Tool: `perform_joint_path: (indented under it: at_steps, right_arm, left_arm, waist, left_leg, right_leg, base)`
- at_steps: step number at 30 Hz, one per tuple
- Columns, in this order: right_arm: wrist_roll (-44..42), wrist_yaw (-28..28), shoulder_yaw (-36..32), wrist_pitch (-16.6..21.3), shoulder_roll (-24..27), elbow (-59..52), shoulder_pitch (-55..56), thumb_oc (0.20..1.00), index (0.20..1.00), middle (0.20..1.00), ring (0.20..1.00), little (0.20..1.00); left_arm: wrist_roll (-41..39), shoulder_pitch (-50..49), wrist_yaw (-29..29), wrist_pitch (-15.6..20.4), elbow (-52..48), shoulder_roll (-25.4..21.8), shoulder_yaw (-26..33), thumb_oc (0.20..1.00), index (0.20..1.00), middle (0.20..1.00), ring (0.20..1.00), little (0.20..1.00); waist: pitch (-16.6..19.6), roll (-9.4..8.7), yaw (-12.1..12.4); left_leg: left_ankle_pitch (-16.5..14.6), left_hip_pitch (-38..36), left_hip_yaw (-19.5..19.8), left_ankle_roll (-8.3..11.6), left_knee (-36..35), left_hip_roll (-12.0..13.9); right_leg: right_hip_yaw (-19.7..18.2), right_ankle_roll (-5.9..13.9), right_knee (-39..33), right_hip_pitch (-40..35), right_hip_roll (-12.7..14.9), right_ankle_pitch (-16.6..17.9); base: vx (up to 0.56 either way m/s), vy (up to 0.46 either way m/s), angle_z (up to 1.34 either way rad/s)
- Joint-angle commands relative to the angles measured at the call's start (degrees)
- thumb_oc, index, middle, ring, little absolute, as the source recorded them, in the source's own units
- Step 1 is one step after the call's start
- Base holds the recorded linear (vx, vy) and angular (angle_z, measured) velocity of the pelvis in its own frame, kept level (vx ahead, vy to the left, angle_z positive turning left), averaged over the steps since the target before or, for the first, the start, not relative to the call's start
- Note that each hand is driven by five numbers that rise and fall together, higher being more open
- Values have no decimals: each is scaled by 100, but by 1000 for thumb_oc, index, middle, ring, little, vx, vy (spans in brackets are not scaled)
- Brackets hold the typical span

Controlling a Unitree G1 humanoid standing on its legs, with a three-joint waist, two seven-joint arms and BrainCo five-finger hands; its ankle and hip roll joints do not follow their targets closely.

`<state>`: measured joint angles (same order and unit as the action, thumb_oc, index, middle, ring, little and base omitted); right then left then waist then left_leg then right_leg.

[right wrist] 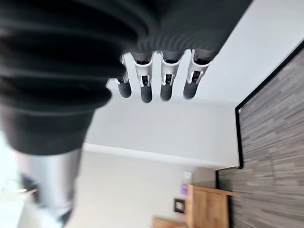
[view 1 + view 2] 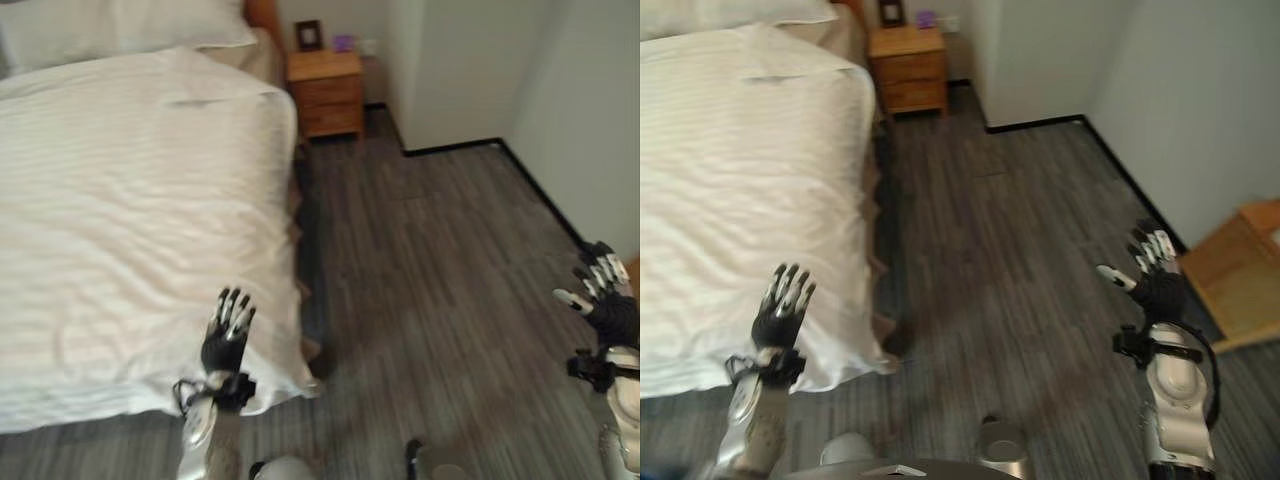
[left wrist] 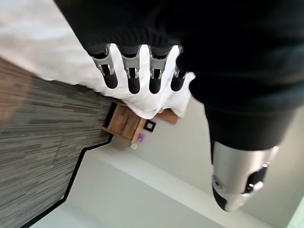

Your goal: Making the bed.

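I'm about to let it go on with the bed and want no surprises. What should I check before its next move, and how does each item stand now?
1. Left hand free: ok, fingers straight, holding nothing, over the duvet near its foot corner.
2. Right hand free: ok, open, raised over the floor, well off the bed.
3. Duvet spread: ok across the top; slight creases near the pillow.
4. Duvet's hang along the side: cannot tell if even.
5. Path by the bed: ok, bare floor up to the nightstand.
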<state>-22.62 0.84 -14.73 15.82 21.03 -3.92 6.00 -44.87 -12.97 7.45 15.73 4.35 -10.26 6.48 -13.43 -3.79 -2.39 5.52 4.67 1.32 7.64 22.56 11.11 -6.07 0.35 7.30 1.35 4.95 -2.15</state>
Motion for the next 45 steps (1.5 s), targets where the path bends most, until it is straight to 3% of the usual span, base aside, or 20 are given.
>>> perform_joint_path:
  at_steps: [1, 3, 4, 6, 7, 9, 12, 20, 24, 28, 32, 34, 35, 37, 39, 40, 42, 43, 44, 45]
  right_arm:
    - [-16, 1, -56, 323, 168, -488, -69, 1000, 1000, 1000, 1000, 1000]
    - [151, 111, -107, 335, 85, -405, -142, 1000, 1000, 1000, 1000, 1000]
    - [240, 136, -28, 356, -45, -441, -212, 1000, 1000, 1000, 1000, 1000]
    - [255, 146, -20, 350, -49, -453, -206, 1000, 1000, 1000, 1000, 1000]
    - [249, 106, 123, 321, -157, -495, -222, 1000, 1000, 1000, 1000, 1000]
    - [283, -10, 272, 258, -255, -527, -49, 1000, 1000, 1000, 1000, 1000]
    - [218, -124, 325, 203, -348, -509, 101, 1000, 1000, 1000, 1000, 1000]
    - [92, -228, 363, 196, -360, -484, 59, 1000, 1000, 1000, 1000, 1000]
    - [4, -149, 458, 224, -457, -511, -138, 1000, 1000, 1000, 1000, 1000]
    - [12, -151, 440, 196, -508, -473, -52, 1000, 1000, 1000, 1000, 1000]
    - [-108, -31, 556, 181, -548, -473, -273, 1000, 1000, 1000, 1000, 1000]
    - [-121, -17, 599, 182, -542, -481, -318, 1000, 1000, 1000, 1000, 1000]
    - [-230, -81, 622, 160, -504, -520, -309, 1000, 1000, 1000, 1000, 1000]
    - [-247, -111, 621, 162, -458, -517, -318, 1000, 1000, 1000, 1000, 1000]
    - [-330, -193, 549, 211, -286, -609, -255, 1000, 1000, 1000, 1000, 1000]
    - [-337, -198, 545, 210, -281, -610, -253, 1000, 1000, 1000, 1000, 1000]
    - [-533, -226, 386, 261, -231, -622, -107, 1000, 1000, 1000, 1000, 1000]
    - [-555, -137, 309, 279, -158, -521, -69, 1000, 1000, 1000, 1000, 1000]
    - [-555, -135, 309, 279, -156, -519, -71, 1000, 1000, 1000, 1000, 1000]
    - [-608, -130, 347, 266, -144, -455, -95, 1000, 1000, 1000, 1000, 1000]
  left_arm:
    - [-39, 349, 257, 335, -685, -477, 136, 1000, 1000, 1000, 1000, 1000]
    - [42, 347, 278, 348, -659, -468, 97, 1000, 1000, 1000, 1000, 1000]
    - [101, 381, 228, 384, -652, -485, 52, 1000, 1000, 1000, 1000, 1000]
    - [107, 378, 222, 387, -650, -482, 53, 1000, 1000, 1000, 1000, 1000]
    - [126, 555, 141, 401, -619, -523, -40, 1000, 1000, 1000, 1000, 1000]
    - [195, 530, 112, 410, -647, -464, -100, 1000, 1000, 1000, 1000, 1000]
    - [252, 415, 154, 380, -715, -441, -63, 1000, 1000, 1000, 1000, 1000]
    - [219, 287, 183, 393, -770, -408, 116, 1000, 1000, 1000, 1000, 1000]
    - [305, 542, -6, 473, -708, -706, 128, 1000, 1000, 1000, 1000, 1000]
    - [164, 590, 93, 421, -733, -769, 47, 1000, 1000, 1000, 1000, 1000]
    - [78, 598, -12, 416, -680, -824, 33, 1000, 1000, 1000, 1000, 1000]
    - [81, 599, -60, 437, -680, -832, 56, 1000, 1000, 1000, 1000, 1000]
    - [64, 583, -54, 436, -686, -835, 102, 1000, 1000, 1000, 1000, 1000]
    - [88, 591, -48, 435, -706, -817, 122, 1000, 1000, 1000, 1000, 1000]
    - [37, 555, 4, 456, -742, -766, 229, 1000, 1000, 1000, 1000, 1000]
    - [36, 556, 6, 456, -743, -762, 228, 1000, 1000, 1000, 1000, 1000]
    - [26, 627, 49, 399, -651, -694, 169, 1000, 1000, 1000, 1000, 1000]
    - [43, 689, 34, 373, -528, -647, 92, 1000, 1000, 1000, 1000, 1000]
    - [43, 690, 34, 373, -527, -647, 92, 1000, 1000, 1000, 1000, 1000]
    - [0, 694, 36, 384, -531, -613, 73, 1000, 1000, 1000, 1000, 1000]
  waist:
    - [248, 181, 173]
    - [358, 246, 147]
    - [435, 376, 73]
    - [429, 372, 88]
    - [457, 495, -22]
    - [544, 549, -140]
    - [545, 543, -191]
    - [417, 496, -122]
    - [77, 520, -189]
    - [133, 541, -159]
    - [278, 394, 32]
    - [278, 351, 72]
    - [340, 286, 124]
    - [358, 278, 134]
    - [309, 361, 150]
    - [308, 379, 141]
    - [197, 379, 85]
    - [150, 316, -18]
    - [151, 317, -24]
    - [153, 276, 3]
  left_leg:
    - [-20, 352, -327, -487, -371, -642]
    - [-489, 118, -619, -755, -783, -1004]
    - [-589, -140, -952, -833, -1368, -1140]
    - [-536, -244, -975, -843, -1524, -1159]
    - [-469, -469, -1205, -828, -1986, -1127]
    - [-338, -735, -1011, -799, -2525, -1195]
    - [-265, -809, -888, -776, -2695, -1193]
    - [-313, -757, -849, -829, -2643, -1190]
    - [-297, -539, -988, -823, -2501, -954]
    - [-270, -530, -870, -711, -2522, -701]
    - [-297, -667, -901, -499, -2509, -445]
    - [-296, -712, -935, -438, -2488, -373]
    - [-275, -768, -990, -328, -2475, -243]
    - [-265, -750, -977, -273, -2451, -191]
    - [107, -620, -904, 14, -2215, 267]
    - [108, -607, -884, 28, -2202, 289]
    - [494, -366, -885, 59, -1698, 495]
    - [581, -162, -1135, -26, -1270, 558]
    - [570, -146, -1126, -27, -1248, 558]
    - [483, -82, -1038, -28, -1159, 384]
  right_leg:
    - [101, 361, -830, -615, -40, 119]
    - [185, 373, -865, -581, -161, 163]
    - [290, 395, -903, -530, -307, 218]
    - [270, 403, -913, -557, -297, 216]
    - [370, 396, -961, -530, -396, 220]
    - [504, 410, -1007, -534, -389, 212]
    - [504, 408, -1018, -521, -375, 237]
    - [597, 425, -717, -299, -325, 277]
    - [600, 598, 386, 501, -276, 214]
    - [400, 642, 350, 282, 333, 219]
    - [449, 877, -58, 73, 1012, 714]
    - [526, 922, -111, 32, 1025, 716]
    - [698, 957, -268, -64, 930, 441]
    - [751, 955, -401, -152, 879, 358]
    - [751, 765, -547, -287, 480, 168]
    - [766, 752, -546, -289, 459, 169]
    - [917, 593, -612, -472, 294, 114]
    - [1090, 478, -731, -606, 249, 128]
    - [1097, 478, -742, -611, 250, 133]
    - [1093, 469, -829, -653, 241, 161]
  base:
    - [5, -233, -3]
    - [-9, -126, 6]
    - [-15, -53, 3]
    - [-26, 9, 10]
    - [-77, 33, 13]
    - [-51, 58, 14]
    - [-28, 46, 61]
    - [-31, 51, 2]
    - [-145, -31, -4]
    - [28, -161, -5]
    - [65, -265, -5]
    - [43, -306, -21]
    - [42, -302, -23]
    - [7, -341, -20]
    - [-35, -473, -14]
    - [-39, -284, -4]
    - [-58, -358, 8]
    - [-59, -322, 34]
    - [-50, -280, 60]
    - [-8, -141, 59]
